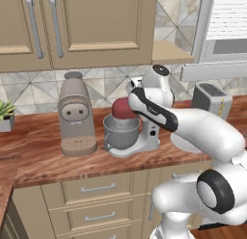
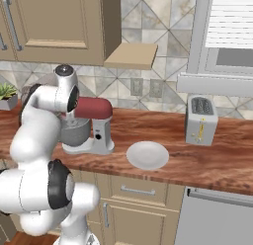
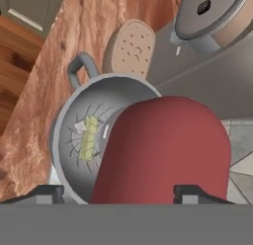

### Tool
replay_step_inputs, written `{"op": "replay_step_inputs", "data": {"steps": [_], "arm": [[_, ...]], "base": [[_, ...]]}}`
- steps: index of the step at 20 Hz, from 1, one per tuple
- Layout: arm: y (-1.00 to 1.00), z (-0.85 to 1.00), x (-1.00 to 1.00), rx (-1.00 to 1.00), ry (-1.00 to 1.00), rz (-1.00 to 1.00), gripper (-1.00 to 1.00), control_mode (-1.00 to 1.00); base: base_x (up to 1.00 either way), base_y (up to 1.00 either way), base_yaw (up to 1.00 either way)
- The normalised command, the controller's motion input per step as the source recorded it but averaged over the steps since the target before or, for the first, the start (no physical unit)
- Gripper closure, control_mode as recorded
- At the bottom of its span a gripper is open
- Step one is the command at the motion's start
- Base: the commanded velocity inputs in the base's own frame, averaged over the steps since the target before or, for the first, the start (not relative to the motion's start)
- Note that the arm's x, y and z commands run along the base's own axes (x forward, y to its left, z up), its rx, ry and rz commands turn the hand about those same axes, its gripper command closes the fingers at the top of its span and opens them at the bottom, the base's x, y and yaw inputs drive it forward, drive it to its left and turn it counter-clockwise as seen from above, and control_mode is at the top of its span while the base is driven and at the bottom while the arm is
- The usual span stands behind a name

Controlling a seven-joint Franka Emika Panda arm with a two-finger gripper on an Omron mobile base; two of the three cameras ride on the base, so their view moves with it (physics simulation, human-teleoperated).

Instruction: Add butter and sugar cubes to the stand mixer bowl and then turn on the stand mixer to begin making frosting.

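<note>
In the hand view the gripper (image 3: 117, 193) shows as two dark finger tips at the bottom edge, one at lower left and one at lower right, standing wide apart with nothing between them. They straddle the dark red head of the stand mixer (image 3: 165, 150), which fills the lower centre of that frame; whether the tips touch it cannot be told.

Left of the red head lies the stand mixer bowl (image 3: 69, 125) — round grey metal, its small handle pointing to the upper left. Inside, among the whisk wires, sit a pale yellow stick of butter (image 3: 89, 138) and a whitish cube (image 3: 80, 127) just beside it. Above the bowl, the perforated drip tray of the coffee machine (image 3: 131, 49) appears at upper centre, and its round front panel at upper right.

In the left base view the arm crosses from lower right to centre, its hand hidden behind the wrist over the mixer. The stand mixer stands at frame centre on the wooden counter (image 1: 34, 151), the bowl under its head, the beige coffee machine just to its left. A potted plant (image 1: 6, 115) sits at the far left edge, a silver toaster (image 1: 212, 99) at the right.

In the right base view the mixer is at left, partly behind the arm — a white plate (image 2: 147, 155) lies near it at centre, the toaster well apart to the right.
</note>
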Motion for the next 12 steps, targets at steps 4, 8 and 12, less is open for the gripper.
{"op": "replay_step_inputs", "data": {"steps": [4, 8, 12], "arm": [[-0.26, 0.49, -0.89, -0.01, 0.09, 0.00, -1.00, -1.00], [-0.26, 1.00, -0.72, 0.01, 0.13, 0.02, -1.00, -1.00], [-0.10, 0.88, -0.46, 0.00, 0.16, 0.05, -1.00, -1.00]], "base": [[0.00, 0.00, 0.00], [0.00, 0.00, 0.00], [0.00, 0.00, 0.00]]}}
